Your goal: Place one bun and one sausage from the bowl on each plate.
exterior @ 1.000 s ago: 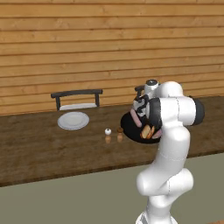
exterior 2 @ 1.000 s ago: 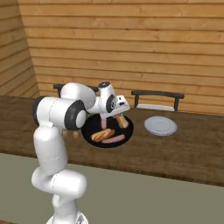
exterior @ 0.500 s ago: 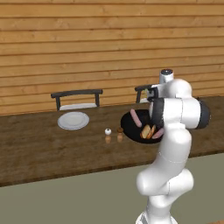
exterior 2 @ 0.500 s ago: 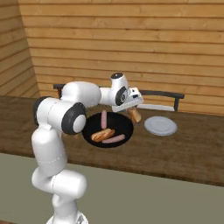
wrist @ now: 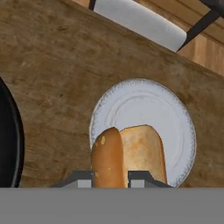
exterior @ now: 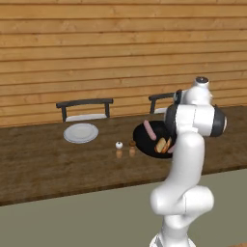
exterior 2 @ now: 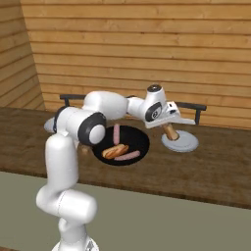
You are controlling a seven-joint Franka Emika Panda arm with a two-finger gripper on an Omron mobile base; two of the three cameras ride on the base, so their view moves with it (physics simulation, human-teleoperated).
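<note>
The wooden bench (exterior 2: 211,169) is carrying everything, its grain dark and streaky. The white arm is reaching sideways across it from the base, elbow bent, hand tilting down over the right-hand plate (exterior 2: 188,143). The wide black bowl (exterior 2: 139,142) is lying beside that plate, holding two sausages (exterior 2: 116,133) and another bun (exterior 2: 114,151). A second pale plate (exterior: 81,132) is sitting well apart. The fingers (wrist: 141,180) are clamping a golden bun (wrist: 127,155) above the rimmed plate; the bun's lower end is cut off from sight.
</note>
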